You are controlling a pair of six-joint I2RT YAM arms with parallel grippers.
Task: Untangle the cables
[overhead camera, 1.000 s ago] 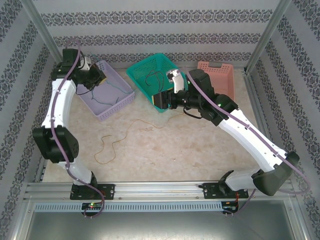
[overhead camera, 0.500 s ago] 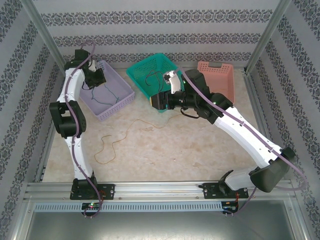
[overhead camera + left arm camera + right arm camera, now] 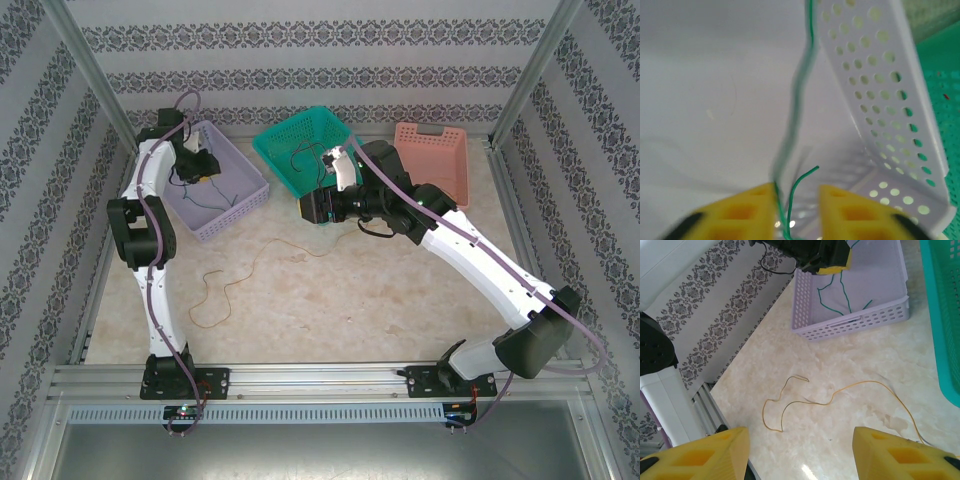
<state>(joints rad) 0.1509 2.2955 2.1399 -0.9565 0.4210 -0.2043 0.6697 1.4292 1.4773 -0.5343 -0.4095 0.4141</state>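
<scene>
Left end effector: fingers apart, green cable passing between, over lilac basket. Right end effector: fingers wide apart, empty, above yellow cable on worktop.

White arm links, black joints, mauve cords, yellow fingertips

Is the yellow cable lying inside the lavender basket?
No, the yellow cable lies on the bare table, outside the lavender basket.
</scene>
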